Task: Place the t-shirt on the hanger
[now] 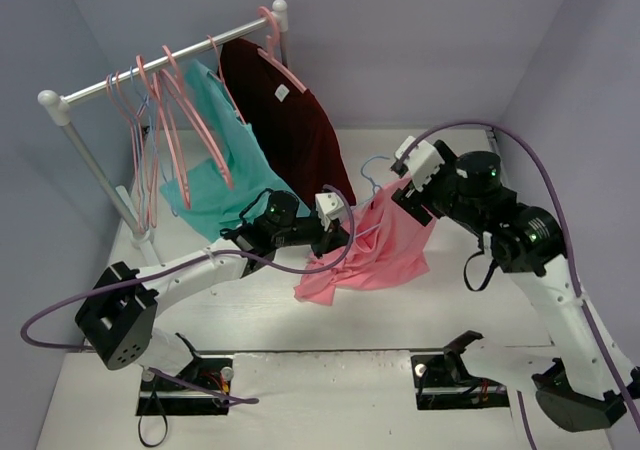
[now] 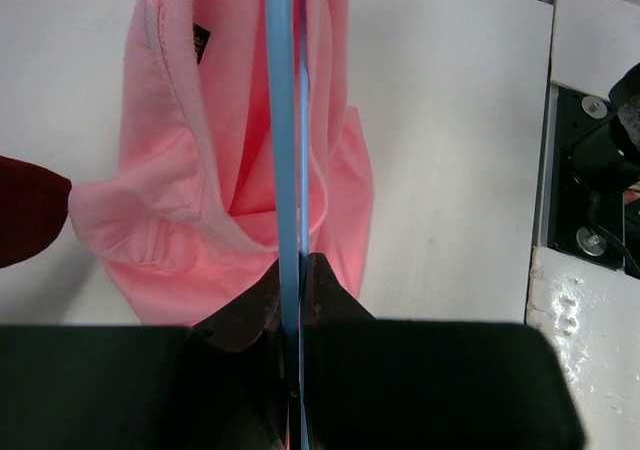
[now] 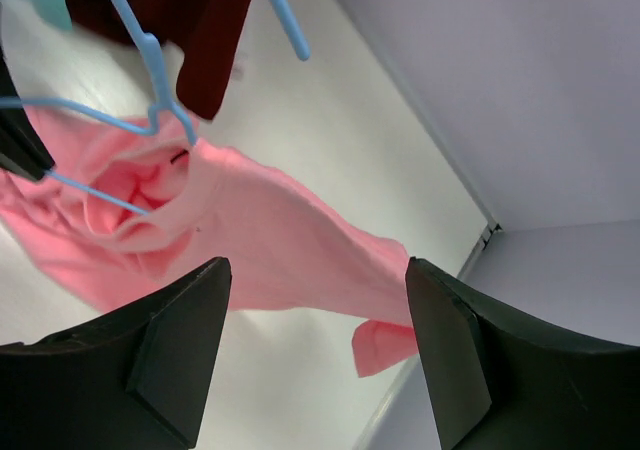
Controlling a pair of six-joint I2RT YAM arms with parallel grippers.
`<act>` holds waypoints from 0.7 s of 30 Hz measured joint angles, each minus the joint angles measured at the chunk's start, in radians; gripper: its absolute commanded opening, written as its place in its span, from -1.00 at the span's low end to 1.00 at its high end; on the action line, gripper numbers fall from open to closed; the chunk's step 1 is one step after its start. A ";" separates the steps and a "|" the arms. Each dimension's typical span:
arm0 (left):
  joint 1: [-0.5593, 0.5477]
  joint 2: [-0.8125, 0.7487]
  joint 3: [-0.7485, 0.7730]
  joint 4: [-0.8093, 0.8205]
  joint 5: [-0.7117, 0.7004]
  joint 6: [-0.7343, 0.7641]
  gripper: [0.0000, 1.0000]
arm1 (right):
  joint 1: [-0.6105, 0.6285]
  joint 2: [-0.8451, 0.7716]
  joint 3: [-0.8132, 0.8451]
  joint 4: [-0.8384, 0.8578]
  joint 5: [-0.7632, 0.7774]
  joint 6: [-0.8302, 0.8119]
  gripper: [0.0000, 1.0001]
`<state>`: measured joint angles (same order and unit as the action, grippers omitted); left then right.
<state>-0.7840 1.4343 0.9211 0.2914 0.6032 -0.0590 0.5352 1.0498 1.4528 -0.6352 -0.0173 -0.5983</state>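
The salmon-pink t-shirt [image 1: 380, 250] hangs in folds above the table, draped on the thin light-blue hanger [image 1: 372, 173], whose hook sticks up above it. My left gripper [image 1: 340, 225] is shut on the hanger's thin bar [image 2: 284, 120], with the t-shirt [image 2: 190, 170] bunched around the bar just beyond the fingertips [image 2: 325, 280]. My right gripper [image 1: 405, 192] is open and empty, close to the shirt's upper right edge. In the right wrist view the t-shirt [image 3: 270, 235] and the hanger [image 3: 150, 60] lie beyond the wide-open jaws, between its fingers [image 3: 170, 350].
A white clothes rail [image 1: 160, 65] stands at the back left with several pink hangers [image 1: 185, 120], a teal shirt [image 1: 215, 170] and a dark maroon shirt [image 1: 290, 120]. The maroon shirt hangs just behind the left gripper. Lilac walls enclose the table on three sides.
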 measured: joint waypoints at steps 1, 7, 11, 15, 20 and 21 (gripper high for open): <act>0.000 -0.003 -0.003 -0.001 0.004 0.000 -1.00 | -0.013 0.025 0.011 -0.010 -0.011 -0.022 0.36; 0.014 -0.044 -0.020 -0.001 0.033 0.000 -1.00 | -0.070 0.131 0.040 -0.048 -0.110 -0.101 0.24; 0.036 -0.064 -0.020 -0.003 0.058 0.000 -1.00 | -0.079 0.172 0.057 -0.057 -0.186 -0.122 -0.04; 0.052 -0.067 -0.020 -0.015 0.084 0.007 -1.00 | -0.084 0.192 0.068 -0.059 -0.248 -0.138 -0.44; 0.067 -0.067 -0.020 -0.034 0.116 0.011 -1.00 | -0.103 0.197 0.075 -0.067 -0.318 -0.158 -0.90; 0.074 -0.067 -0.020 -0.037 0.120 0.011 -1.00 | -0.104 0.197 0.075 -0.074 -0.327 -0.167 -0.99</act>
<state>-0.7101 1.3678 0.9009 0.2546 0.7235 -0.0483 0.4313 1.2472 1.5280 -0.7094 -0.3439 -0.7651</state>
